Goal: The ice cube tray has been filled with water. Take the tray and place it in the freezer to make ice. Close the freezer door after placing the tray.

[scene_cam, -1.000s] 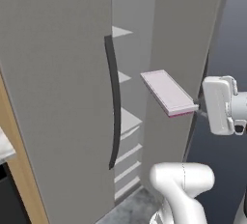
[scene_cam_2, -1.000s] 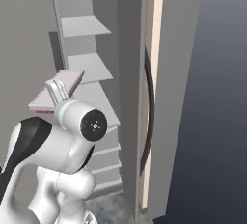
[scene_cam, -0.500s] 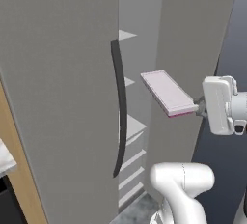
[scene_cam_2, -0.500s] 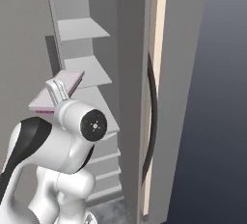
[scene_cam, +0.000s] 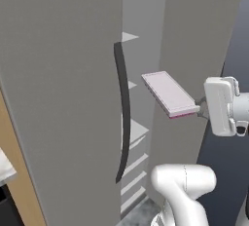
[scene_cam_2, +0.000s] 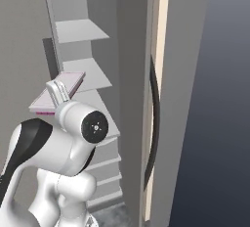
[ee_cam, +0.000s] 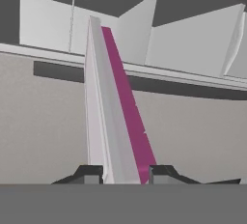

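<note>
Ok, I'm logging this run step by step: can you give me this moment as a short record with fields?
held item: ice cube tray, flat and roughly level
gripper: gripper shut on the tray's near end
freezer: freezer open, white shelves visible
freezer door: freezer door swung open, black handle toward the robot
tray position: in front of the open compartment, not yet on a shelf

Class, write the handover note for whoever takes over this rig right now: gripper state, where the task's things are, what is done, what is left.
Gripper: shut on the ice cube tray, gripping one end, held level in the air.
Freezer: open, white shelves ahead of the tray.
Freezer door: swung open on the right, black handle showing.
Done: tray picked up and brought to the freezer.
Left: set tray on a shelf, release, withdraw, close the door.
</note>
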